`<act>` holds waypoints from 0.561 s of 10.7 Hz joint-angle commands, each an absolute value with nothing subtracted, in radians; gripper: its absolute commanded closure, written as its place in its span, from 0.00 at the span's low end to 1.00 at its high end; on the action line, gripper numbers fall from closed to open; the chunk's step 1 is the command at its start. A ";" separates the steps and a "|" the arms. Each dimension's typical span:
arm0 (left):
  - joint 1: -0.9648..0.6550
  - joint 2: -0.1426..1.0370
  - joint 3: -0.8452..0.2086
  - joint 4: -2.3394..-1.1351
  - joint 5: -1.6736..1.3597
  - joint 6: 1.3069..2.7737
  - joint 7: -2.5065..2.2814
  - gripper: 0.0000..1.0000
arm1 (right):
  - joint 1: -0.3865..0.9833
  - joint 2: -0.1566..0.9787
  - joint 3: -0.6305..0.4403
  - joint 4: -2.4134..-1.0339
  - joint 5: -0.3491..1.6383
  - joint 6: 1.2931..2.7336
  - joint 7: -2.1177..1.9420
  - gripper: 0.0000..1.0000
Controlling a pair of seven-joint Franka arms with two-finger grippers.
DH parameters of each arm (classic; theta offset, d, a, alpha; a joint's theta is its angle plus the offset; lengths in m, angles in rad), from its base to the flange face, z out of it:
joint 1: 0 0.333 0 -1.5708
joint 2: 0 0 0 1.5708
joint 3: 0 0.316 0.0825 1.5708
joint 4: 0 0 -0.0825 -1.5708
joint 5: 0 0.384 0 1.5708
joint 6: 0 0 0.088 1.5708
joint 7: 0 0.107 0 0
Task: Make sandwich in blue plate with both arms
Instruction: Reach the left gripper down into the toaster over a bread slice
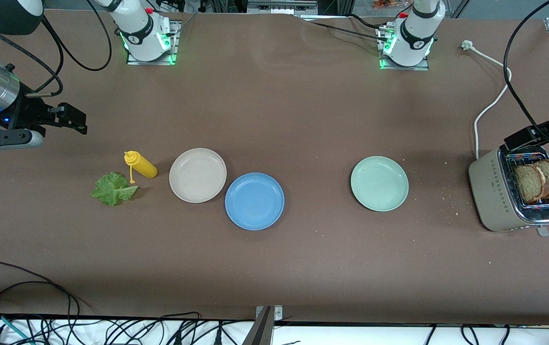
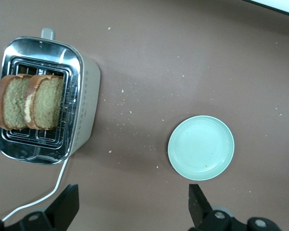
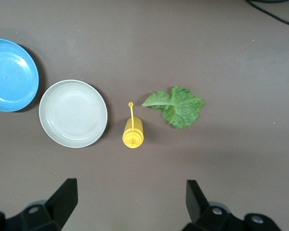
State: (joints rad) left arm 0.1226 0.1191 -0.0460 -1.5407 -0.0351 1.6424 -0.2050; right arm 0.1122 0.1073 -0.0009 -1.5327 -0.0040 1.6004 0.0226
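We list an empty blue plate (image 1: 254, 201), lettuce leaf (image 1: 113, 189), two toast slices (image 1: 539, 181) in toaster (image 1: 497, 196); left gripper (image 2: 130, 204) and right gripper (image 3: 130, 202) aloft, fingers apart.

Lighting is even and fairly bright from overhead, so the brown table (image 1: 303, 120) reads flat with only small soft shadows tucked under the blue plate (image 1: 254, 201) and the yellow bottle (image 1: 141, 165). The toaster (image 2: 43, 96) has shiny glare on its chrome top (nothing blown out). All three views look sharp, with no obvious blur.
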 commanded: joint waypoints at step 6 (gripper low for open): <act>0.278 0.241 -0.048 -1.525 -0.045 1.664 -0.071 0.00 | 0.115 0.092 -0.002 -1.540 0.003 1.605 0.031 0.00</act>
